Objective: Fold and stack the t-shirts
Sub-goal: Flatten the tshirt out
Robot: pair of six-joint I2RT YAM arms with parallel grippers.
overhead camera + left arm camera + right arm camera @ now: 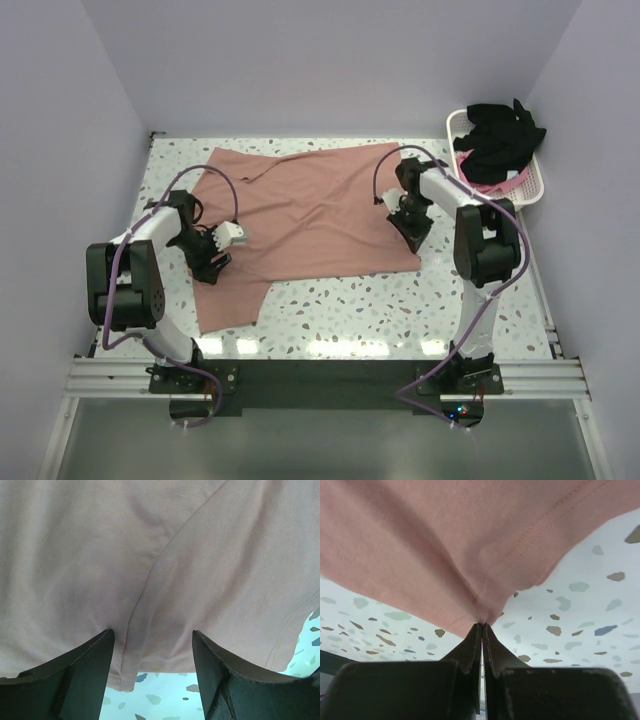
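My right gripper (481,626) is clamped on the hem of the dusty salmon-pink t-shirt (310,215), which lies spread across the speckled table (400,310). My left gripper (152,632) holds its jaws apart at the shirt's left edge, the cloth showing between the fingers. The black t-shirt (500,135) and the brighter pink t-shirt (490,186) sit in the white basket (536,180) at the far right corner.
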